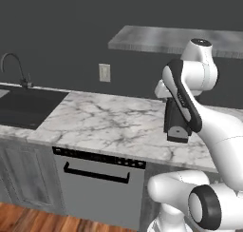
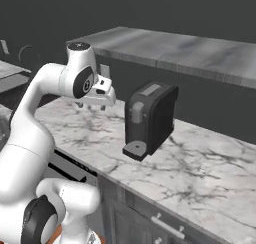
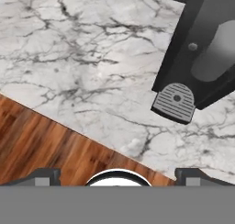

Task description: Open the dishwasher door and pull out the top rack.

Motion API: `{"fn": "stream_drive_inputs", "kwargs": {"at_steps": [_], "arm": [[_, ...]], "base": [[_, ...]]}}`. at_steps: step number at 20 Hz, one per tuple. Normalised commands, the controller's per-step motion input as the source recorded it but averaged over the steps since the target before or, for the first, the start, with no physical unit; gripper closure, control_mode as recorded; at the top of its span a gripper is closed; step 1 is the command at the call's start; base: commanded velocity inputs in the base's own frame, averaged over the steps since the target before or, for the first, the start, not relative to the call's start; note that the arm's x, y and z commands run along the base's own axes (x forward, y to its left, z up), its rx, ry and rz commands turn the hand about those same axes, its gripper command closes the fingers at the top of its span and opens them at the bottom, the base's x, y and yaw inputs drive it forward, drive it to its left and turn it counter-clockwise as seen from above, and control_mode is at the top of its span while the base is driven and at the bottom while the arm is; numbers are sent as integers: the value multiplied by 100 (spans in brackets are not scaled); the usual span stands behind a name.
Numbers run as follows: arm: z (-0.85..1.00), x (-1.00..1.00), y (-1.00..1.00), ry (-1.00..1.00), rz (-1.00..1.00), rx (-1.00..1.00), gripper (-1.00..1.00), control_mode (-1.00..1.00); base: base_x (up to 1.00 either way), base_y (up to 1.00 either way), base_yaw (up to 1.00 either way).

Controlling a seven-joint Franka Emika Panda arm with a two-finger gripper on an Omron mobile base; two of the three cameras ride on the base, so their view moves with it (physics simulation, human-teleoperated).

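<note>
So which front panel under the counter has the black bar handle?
The dishwasher door: flat grey steel, with a black control strip. The cabinet doors beside it are panelled.

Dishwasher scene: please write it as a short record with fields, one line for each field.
dishwasher door: shut, under the marble counter
door handle: black bar, nothing touching it
top rack: hidden behind the shut door
gripper: high above the counter, open, holding nothing
coffee machine: black, on the counter beside the gripper
sink: dark, to the left, with a curved faucet
</note>
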Motion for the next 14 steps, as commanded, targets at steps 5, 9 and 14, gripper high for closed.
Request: {"fn": "stream_drive_inputs", "kwargs": {"at_steps": [5, 9, 14], "arm": [[0, 0, 0, 0, 0, 0, -100, 100], [0, 0, 0, 0, 0, 0, -100, 100], [0, 0, 0, 0, 0, 0, -100, 100]], "base": [[-10, -11, 37], [-10, -19, 34], [-19, -23, 28]]}}
